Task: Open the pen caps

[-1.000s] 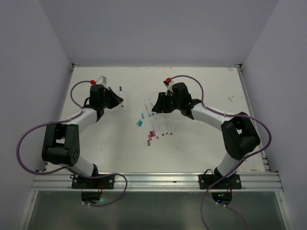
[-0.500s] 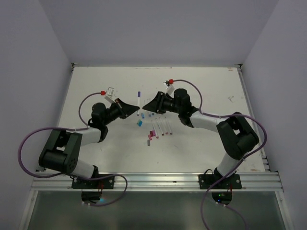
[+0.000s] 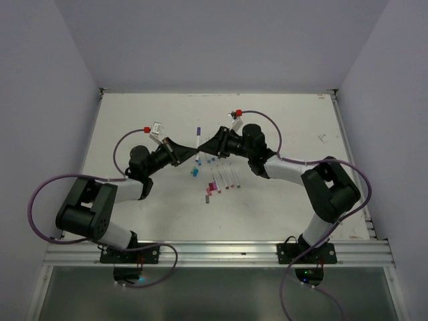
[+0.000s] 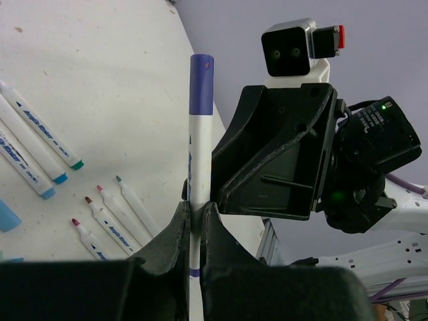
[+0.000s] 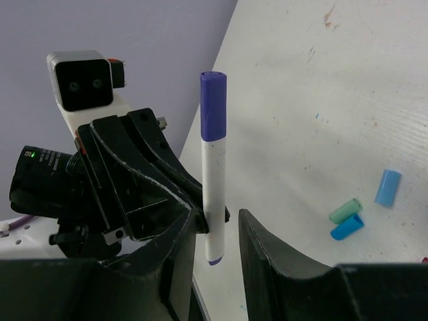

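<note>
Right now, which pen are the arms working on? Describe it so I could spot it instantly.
Look above the middle of the white table. There the left fingers pinch one white pen in the air. Unlike the uncapped pens lying flat nearby, it wears a purple cap.

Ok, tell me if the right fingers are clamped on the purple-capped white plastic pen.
No, the right fingers stand apart, a gap beside the purple-capped white pen.
</note>
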Robot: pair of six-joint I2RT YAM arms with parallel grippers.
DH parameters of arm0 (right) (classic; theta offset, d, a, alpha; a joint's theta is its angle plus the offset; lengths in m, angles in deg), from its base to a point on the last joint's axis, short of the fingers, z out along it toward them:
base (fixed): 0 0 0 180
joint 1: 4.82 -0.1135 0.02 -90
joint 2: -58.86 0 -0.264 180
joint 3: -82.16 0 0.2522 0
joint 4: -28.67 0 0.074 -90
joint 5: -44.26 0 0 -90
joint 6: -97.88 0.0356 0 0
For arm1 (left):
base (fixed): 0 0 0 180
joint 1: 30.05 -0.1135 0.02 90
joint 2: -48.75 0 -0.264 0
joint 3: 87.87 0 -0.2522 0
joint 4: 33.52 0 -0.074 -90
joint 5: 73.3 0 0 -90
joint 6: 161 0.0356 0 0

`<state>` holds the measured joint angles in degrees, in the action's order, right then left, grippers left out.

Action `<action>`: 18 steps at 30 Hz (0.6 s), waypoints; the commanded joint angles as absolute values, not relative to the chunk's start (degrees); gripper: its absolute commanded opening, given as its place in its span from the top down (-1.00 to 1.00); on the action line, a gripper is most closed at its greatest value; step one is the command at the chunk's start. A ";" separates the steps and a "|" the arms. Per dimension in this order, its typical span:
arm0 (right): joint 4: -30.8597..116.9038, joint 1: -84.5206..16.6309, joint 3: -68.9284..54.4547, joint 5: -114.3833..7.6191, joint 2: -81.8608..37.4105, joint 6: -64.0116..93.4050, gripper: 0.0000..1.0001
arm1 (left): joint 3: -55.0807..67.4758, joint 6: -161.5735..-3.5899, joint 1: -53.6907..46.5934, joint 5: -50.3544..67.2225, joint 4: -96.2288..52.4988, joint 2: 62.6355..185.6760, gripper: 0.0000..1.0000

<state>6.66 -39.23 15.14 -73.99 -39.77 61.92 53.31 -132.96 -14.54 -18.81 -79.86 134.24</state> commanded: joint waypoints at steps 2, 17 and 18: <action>3.67 -39.18 12.68 -72.02 -40.99 61.93 0.33 | 54.02 -133.05 -13.17 -20.83 -84.45 133.30 1.00; -0.38 -39.36 12.41 -73.51 -42.92 64.75 1.00 | 55.08 -136.22 -12.47 -21.71 -90.07 135.23 1.00; -0.20 -39.36 12.58 -73.78 -42.83 64.75 1.00 | 54.99 -136.13 -12.47 -21.80 -90.07 135.32 1.00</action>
<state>3.27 -39.32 13.98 -74.30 -41.94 64.09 54.53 -134.59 -13.21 -18.88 -83.75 134.96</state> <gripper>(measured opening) 0.060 0.035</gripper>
